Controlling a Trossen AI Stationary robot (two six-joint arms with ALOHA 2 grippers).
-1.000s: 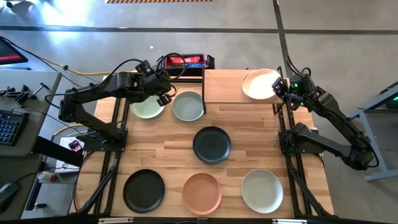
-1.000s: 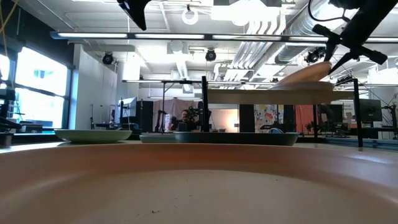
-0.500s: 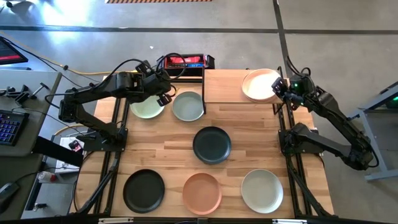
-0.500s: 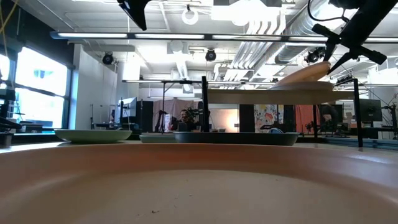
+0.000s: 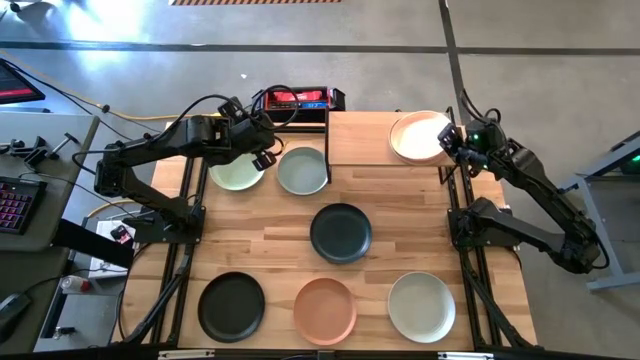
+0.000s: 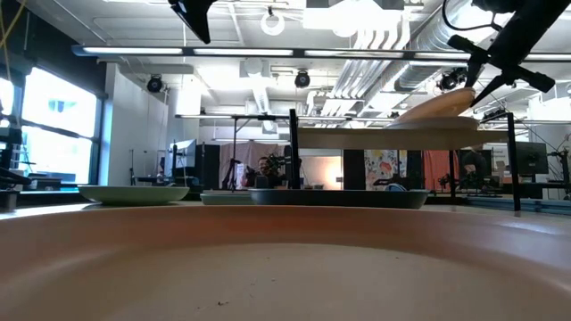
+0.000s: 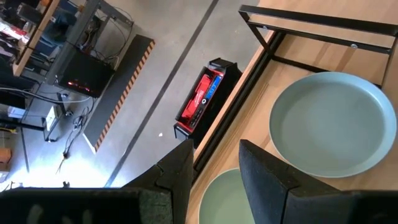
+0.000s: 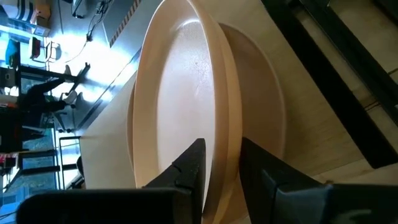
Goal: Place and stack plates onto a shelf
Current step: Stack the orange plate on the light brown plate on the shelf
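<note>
On the shelf (image 5: 365, 140) at the table's far right, a cream plate (image 5: 418, 134) lies tilted on a peach plate (image 8: 264, 118), with my right gripper (image 5: 449, 140) shut on it. My left gripper (image 5: 262, 152) hangs open and empty above the far left, over a pale green plate (image 5: 236, 174) and beside a grey-green plate (image 5: 302, 170). A dark teal plate (image 5: 340, 232) lies flat mid-table. Black (image 5: 231, 306), terracotta (image 5: 324, 310) and off-white (image 5: 421, 306) plates lie along the near edge. My right gripper pinches the cream plate's rim (image 8: 219, 140) on its right-hand side, one finger on the inner face and one on the underside. The fingers come slanting down from the table's right. The held side is raised (image 6: 459, 94); the opposite edge (image 6: 399, 120) rests low on the shelf stack.
The shelf's black posts (image 6: 293, 156) (image 6: 516, 165) stand at its corners. A red-and-black box (image 5: 298, 99) sits just beyond the table's far edge. The shelf's left half is bare wood (image 5: 358, 138).
</note>
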